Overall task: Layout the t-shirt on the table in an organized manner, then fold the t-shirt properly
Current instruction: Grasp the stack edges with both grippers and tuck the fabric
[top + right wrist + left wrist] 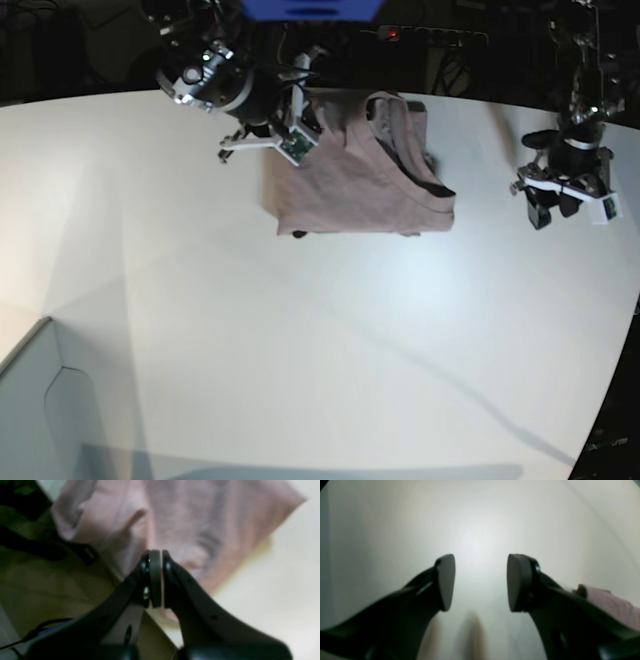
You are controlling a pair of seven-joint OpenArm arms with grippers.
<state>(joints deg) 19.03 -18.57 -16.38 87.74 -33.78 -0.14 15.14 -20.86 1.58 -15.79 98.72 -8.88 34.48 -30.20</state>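
- Looking through the left wrist camera: the left gripper (pixel 481 582) hangs over bare table (pixel 475 525), jaws spread wide and empty; a strip of the t-shirt (pixel 615 605) peeks in at the right edge.
- Switching to the right wrist view: the right gripper (pixel 158 578) is pressed shut at the t-shirt (pixel 190 522), at the table (pixel 287 580) edge; whether cloth is pinched, I cannot tell.
- Base view: the t-shirt (pixel 350 180) lies bunched at the far side of the table (pixel 300 350), right gripper (pixel 285 135) at its corner, left gripper (pixel 560 200) well apart. Layout looks unfinished; next, I'd judge, the free arm must reach the opposite corner.
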